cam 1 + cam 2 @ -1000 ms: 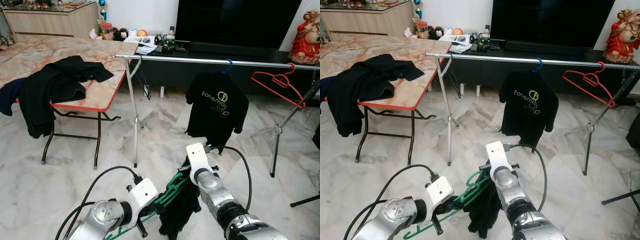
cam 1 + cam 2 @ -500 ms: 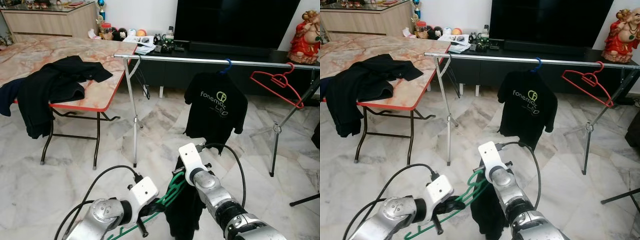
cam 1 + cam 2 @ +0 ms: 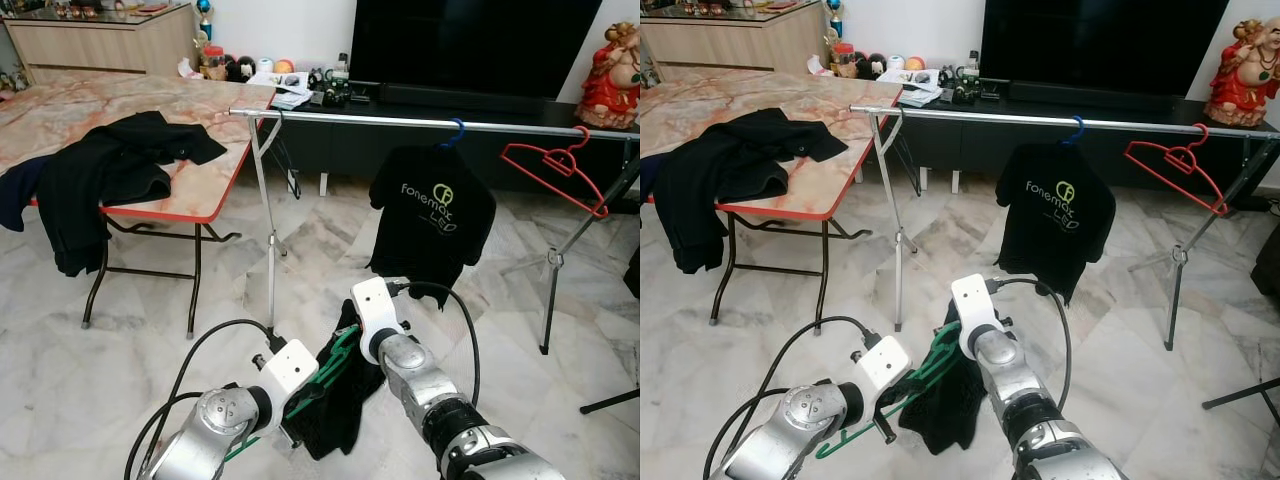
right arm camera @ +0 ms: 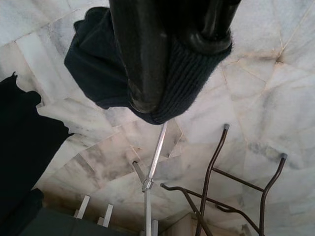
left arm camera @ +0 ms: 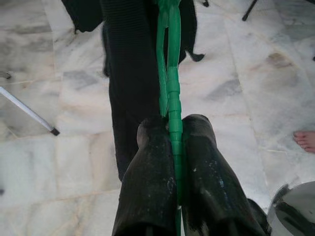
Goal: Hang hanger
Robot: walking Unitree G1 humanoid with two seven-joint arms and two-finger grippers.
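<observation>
— Which step are you at?

— I am between the pick-up and the hanging. My left gripper (image 5: 170,147) is clamped on the green hanger (image 3: 322,367), with the plastic bar squeezed between the two black fingers (image 5: 147,182). The hanger is low in front of me, above the marble floor (image 3: 120,370), and a dark garment (image 3: 335,400) hangs from it.

— And your right gripper?

— My right gripper (image 4: 172,64) is pressed on the dark knitted cloth near the top of the hanger. I think the fingers are closed on a fold of the garment, but the wrist picture is very close and dark there, so I am not fully sure how much cloth they hold.

— Where must the hanger go?

— To the silver rail (image 3: 400,121) ahead of me. A black T-shirt (image 3: 432,215) on a blue hanger (image 3: 455,131) and an empty red hanger (image 3: 557,170) are there already. The hanger I hold is well apart from the rail and much lower.

— What does the next move call for?

— I judge I must raise both arms and come nearer, with the hook turned up and open toward the rail. The free part between the stand pole (image 3: 266,215) and the T-shirt looks a good place. More dark clothes (image 3: 110,170) lie on the surface (image 3: 200,190) at my left; they can wait.
</observation>
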